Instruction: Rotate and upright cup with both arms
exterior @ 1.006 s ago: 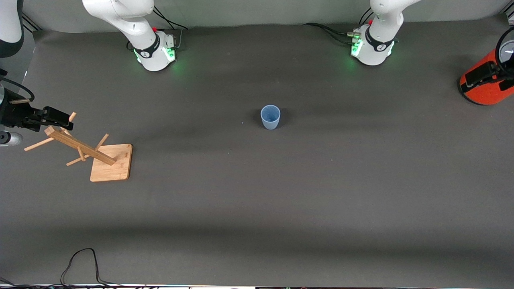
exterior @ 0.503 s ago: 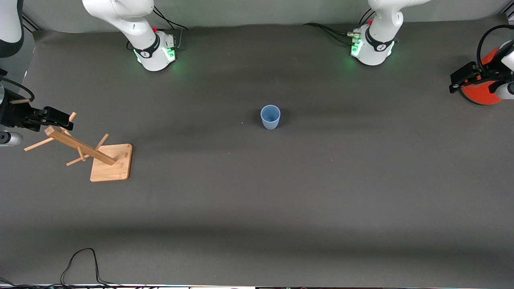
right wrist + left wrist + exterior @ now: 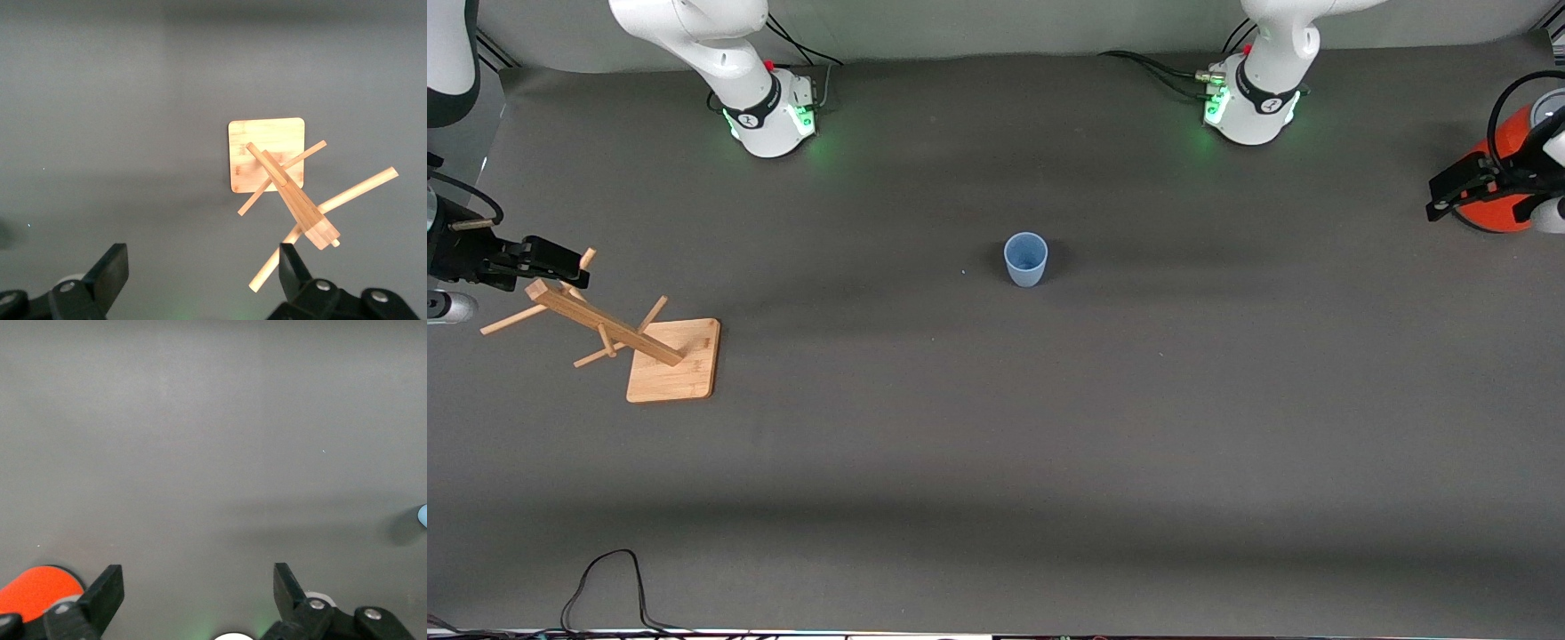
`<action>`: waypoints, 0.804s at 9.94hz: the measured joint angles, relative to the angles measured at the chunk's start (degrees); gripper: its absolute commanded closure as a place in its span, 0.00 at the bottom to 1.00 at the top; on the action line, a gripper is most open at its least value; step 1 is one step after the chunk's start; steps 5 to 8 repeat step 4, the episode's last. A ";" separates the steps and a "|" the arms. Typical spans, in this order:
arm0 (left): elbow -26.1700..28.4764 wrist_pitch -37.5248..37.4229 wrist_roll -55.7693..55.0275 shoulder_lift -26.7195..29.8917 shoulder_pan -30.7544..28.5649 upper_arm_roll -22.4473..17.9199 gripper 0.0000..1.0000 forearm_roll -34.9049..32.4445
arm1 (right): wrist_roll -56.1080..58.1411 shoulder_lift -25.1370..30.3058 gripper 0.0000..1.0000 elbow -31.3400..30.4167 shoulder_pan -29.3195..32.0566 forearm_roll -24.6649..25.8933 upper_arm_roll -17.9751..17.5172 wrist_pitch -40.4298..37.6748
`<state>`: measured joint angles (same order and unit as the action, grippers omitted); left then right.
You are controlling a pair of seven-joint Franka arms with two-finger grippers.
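The small pale blue cup [image 3: 1025, 259] stands upright, mouth up, on the grey table [image 3: 996, 427] midway between the two arms' ends. A sliver of it shows at the edge of the left wrist view [image 3: 423, 515]. My left gripper [image 3: 1438, 197] is open and empty, up in the air beside the red-orange cylinder at the left arm's end of the table; in its wrist view [image 3: 197, 590] the jaws stand wide apart. My right gripper [image 3: 574, 267] is open and empty over the top of the wooden rack, and its wrist view [image 3: 202, 270] shows the same. Neither gripper is near the cup.
A red-orange cylinder [image 3: 1489, 213] with a grey lid stands at the left arm's end, also in the left wrist view [image 3: 33, 583]. A wooden peg rack [image 3: 671, 360] on a square base stands at the right arm's end [image 3: 267, 155]. A black cable [image 3: 605, 578] lies by the near edge.
The left gripper has shifted a little. The cup and the right arm have not moved.
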<state>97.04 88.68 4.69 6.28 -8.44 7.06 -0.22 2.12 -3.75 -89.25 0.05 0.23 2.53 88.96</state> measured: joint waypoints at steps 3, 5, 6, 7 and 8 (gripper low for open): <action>0.01 0.94 0.00 -1.34 0.55 -0.01 0.00 0.00 | 0.00 0.00 0.00 0.00 0.00 0.00 0.00 0.00; 0.00 1.28 0.00 -1.68 0.55 -0.05 0.00 0.00 | 0.00 0.00 0.00 0.00 0.00 0.00 0.00 0.00; 0.00 1.28 0.00 -1.68 0.55 -0.05 0.00 0.00 | 0.00 0.00 0.00 0.00 0.00 0.00 0.00 0.00; 0.00 1.28 0.00 -1.68 0.55 -0.05 0.00 0.00 | 0.00 0.00 0.00 0.00 0.00 0.00 0.00 0.00; 0.00 1.28 0.00 -1.68 0.55 -0.05 0.00 0.00 | 0.00 0.00 0.00 0.00 0.00 0.00 0.00 0.00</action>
